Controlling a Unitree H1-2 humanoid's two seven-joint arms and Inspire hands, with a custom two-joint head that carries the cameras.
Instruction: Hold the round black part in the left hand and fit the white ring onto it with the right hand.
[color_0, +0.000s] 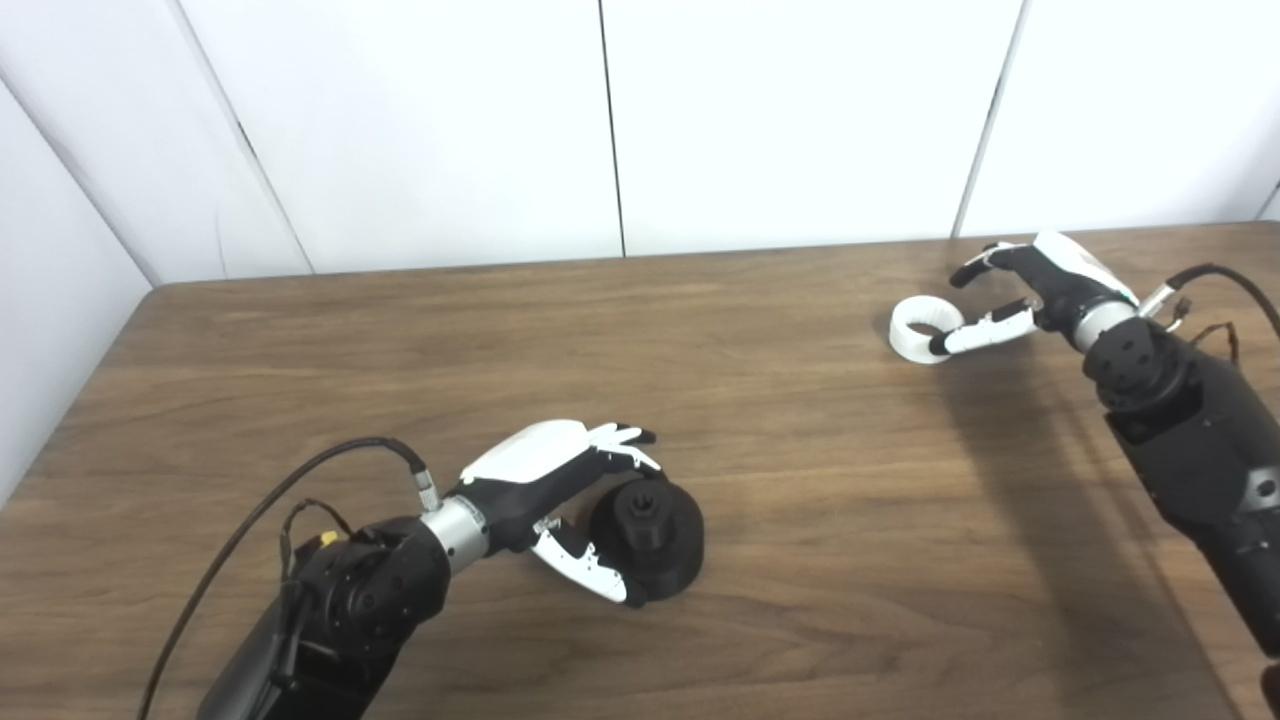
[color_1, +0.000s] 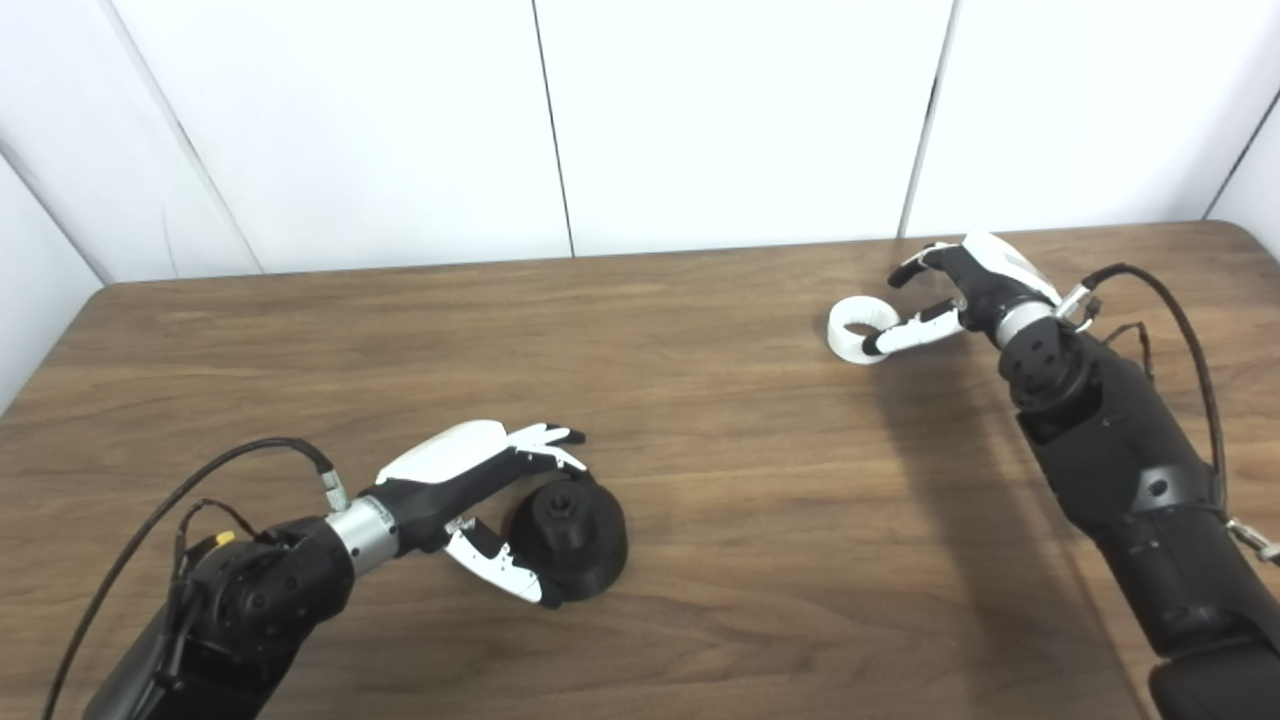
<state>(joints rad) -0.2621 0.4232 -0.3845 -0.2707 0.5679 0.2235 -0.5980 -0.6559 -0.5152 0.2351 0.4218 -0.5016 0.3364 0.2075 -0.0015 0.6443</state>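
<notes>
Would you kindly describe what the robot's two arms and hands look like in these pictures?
Both arms are bulky matte black with rounded joint housings. Each left hand and right hand has a glossy white back shell, black palm and white-and-black fingers, joined by a silver metal wrist collar. A black cable loops from each wrist; the left arm also shows a small yellow connector.

Brown wooden table (color_0: 780, 480) bearing round black part (color_0: 648, 538) and white ring (color_0: 921, 331)

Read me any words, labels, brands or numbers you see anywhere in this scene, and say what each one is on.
None: no readable text shows on the round black part, the white ring, either robot hand, left or right, the wooden table or the white wall panels.
</notes>
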